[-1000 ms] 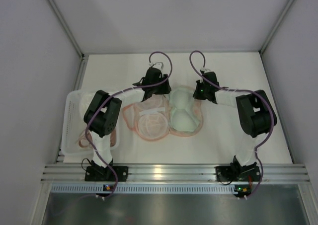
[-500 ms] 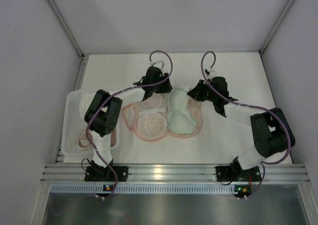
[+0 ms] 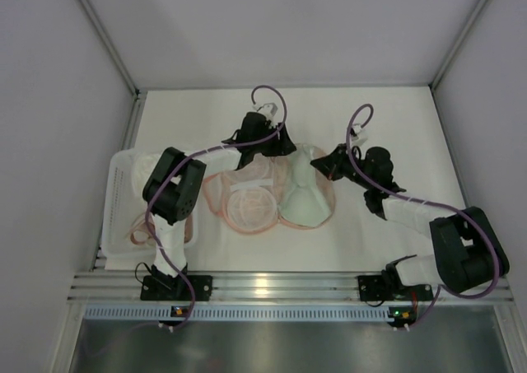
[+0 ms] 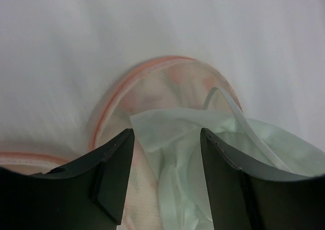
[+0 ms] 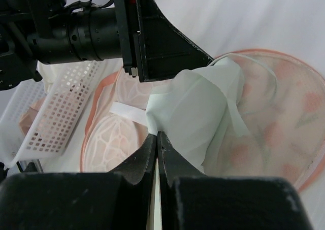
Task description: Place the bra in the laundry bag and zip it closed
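White tabletop (image 3: 206, 118) | bra (image 3: 247, 204) on right half of bag (image 3: 309, 212) | right jaws clenched on bag lining (image 5: 193, 108) | left jaws released

The white table (image 3: 395, 118) carries the open bag (image 3: 303, 208). The bra (image 3: 247, 208) lies on the bag's right half, and a basket (image 3: 119, 200) sits farther left.

Overhead camera looked down on the white table (image 3: 370, 241); both close wrist cameras obliquely shared the cream-peach floral clamshell laundry bag (image 5: 284, 113).
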`<state>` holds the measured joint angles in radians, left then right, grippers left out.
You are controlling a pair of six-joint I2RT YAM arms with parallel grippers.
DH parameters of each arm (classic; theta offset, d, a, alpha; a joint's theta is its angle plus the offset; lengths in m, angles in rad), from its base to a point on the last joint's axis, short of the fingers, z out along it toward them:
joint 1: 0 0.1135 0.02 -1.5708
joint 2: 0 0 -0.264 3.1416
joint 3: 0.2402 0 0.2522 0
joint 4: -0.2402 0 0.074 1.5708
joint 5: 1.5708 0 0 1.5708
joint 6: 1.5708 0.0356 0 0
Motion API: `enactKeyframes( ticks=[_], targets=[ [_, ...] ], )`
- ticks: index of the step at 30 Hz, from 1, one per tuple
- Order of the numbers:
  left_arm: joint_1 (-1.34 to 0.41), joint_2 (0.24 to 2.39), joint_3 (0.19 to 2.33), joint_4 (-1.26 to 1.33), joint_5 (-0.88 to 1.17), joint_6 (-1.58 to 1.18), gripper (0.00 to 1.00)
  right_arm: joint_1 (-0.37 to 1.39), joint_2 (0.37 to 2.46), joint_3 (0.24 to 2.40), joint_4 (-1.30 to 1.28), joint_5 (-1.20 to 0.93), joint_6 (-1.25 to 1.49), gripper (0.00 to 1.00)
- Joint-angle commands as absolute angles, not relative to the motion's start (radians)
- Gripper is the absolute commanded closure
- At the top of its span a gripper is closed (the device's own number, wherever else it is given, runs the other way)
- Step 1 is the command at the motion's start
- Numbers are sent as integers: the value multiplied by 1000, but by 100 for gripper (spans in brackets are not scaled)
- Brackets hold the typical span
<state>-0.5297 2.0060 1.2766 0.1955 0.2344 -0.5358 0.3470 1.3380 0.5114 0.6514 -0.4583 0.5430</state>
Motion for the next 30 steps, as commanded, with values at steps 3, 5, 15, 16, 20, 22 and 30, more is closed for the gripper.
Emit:
enactKeyframes(
  ticks=[3,5,15,16,20,22,30],
  targets=[
    [-523,1990,1249,299,244,-528,38,364,1351,503,776,-531,522,100],
    [-514,1987,1270,204,125,-528,39,362,1359,503,784,-540,522,100],
    [-531,2009,1313,80,-72,-526,50,362,1373,515,673,-482,434,100],
    [-538,2011,1315,80,-61,-522,51,362,1376,518,673,-488,436,100],
    [-580,2003,1322,80,-41,-505,52,362,1422,538,701,-557,431,100],
    [-597,1980,1309,78,-57,-502,52,359,1439,551,696,-560,422,100],
    [-597,1786,1167,38,-161,-506,51,284,1496,644,516,-502,301,100]
  ],
)
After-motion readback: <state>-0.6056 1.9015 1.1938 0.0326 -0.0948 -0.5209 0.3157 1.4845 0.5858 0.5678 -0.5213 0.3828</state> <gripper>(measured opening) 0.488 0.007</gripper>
